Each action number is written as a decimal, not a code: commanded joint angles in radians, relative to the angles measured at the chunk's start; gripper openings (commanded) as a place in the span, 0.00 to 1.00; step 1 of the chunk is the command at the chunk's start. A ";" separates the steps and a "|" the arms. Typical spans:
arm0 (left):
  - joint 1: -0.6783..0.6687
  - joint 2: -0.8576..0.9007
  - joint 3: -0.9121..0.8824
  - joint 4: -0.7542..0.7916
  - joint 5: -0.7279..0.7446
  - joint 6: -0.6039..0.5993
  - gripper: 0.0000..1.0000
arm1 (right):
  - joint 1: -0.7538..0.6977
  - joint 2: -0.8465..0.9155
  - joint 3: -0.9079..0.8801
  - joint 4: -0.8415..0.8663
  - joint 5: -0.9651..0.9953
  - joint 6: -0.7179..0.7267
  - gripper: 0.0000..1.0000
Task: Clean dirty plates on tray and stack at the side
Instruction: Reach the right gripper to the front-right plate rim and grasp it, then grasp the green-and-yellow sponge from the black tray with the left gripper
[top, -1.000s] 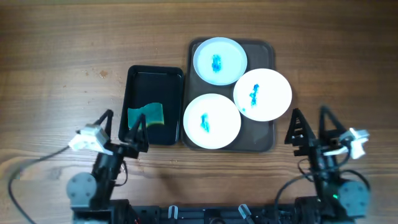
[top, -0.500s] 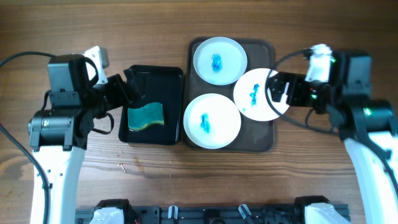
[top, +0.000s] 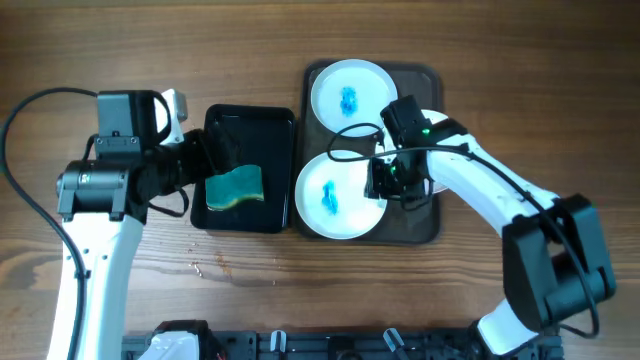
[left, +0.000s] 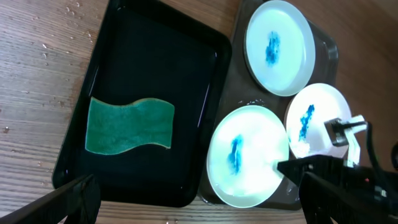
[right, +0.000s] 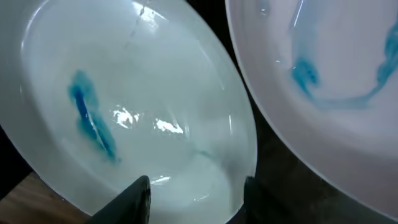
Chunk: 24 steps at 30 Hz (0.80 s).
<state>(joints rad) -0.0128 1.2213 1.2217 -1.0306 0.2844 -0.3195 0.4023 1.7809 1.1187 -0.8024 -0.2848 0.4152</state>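
Observation:
Three white plates smeared with blue lie on the brown tray (top: 428, 228): a back plate (top: 348, 97), a front plate (top: 335, 195) and a right plate (left: 314, 118), which my right arm mostly covers in the overhead view. My right gripper (top: 385, 180) sits low at the front plate's right rim. In the right wrist view the right gripper (right: 193, 200) has one finger over the plate's inside and the other at its rim, with a gap between them. My left gripper (top: 208, 152) hangs open above the black tray (top: 250, 120), holding nothing.
A green sponge (top: 235, 188) lies in the black tray, left of the brown tray. The two trays stand side by side, almost touching. Bare wooden table (top: 560, 80) lies to the right of the brown tray and along the front.
Both arms reached from the front edge to the trays. My right gripper then moved left from the right plate to the front plate's rim, jaws narrowing. The left barely shifted.

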 joint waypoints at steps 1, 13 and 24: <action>-0.013 0.013 -0.014 -0.011 -0.050 -0.002 1.00 | -0.004 0.058 -0.002 0.006 0.074 0.021 0.54; -0.103 0.124 -0.014 -0.011 -0.051 -0.014 0.88 | -0.028 0.060 -0.092 0.207 0.081 0.118 0.04; -0.182 0.612 -0.014 0.040 -0.398 -0.191 0.61 | -0.048 0.060 -0.092 0.199 0.094 0.127 0.04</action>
<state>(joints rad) -0.1963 1.7103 1.2156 -1.0210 -0.0452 -0.4808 0.3592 1.8252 1.0397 -0.5938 -0.2306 0.5491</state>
